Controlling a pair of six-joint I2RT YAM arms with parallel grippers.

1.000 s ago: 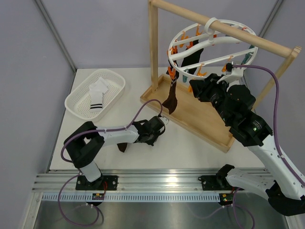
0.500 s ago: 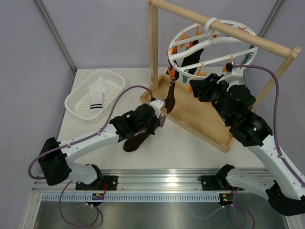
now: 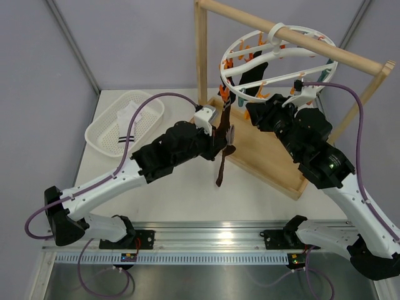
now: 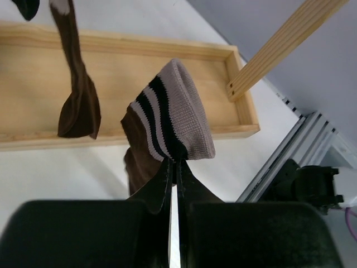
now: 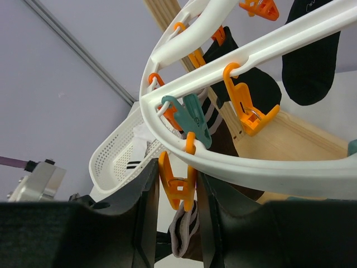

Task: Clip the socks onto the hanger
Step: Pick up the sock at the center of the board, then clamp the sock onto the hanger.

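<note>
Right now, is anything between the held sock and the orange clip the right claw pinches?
Nothing visible does. The striped sock sits just below the orange clip; a hung brown sock dangles beside it.

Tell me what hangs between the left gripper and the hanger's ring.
A dark brown sock, already clipped to the hanger, dangles there; the top external view shows it.

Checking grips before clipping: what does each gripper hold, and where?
The left gripper pinches the brown sock at the edge of its striped end; the right gripper squeezes an orange clip on the hanger across its sides.
</note>
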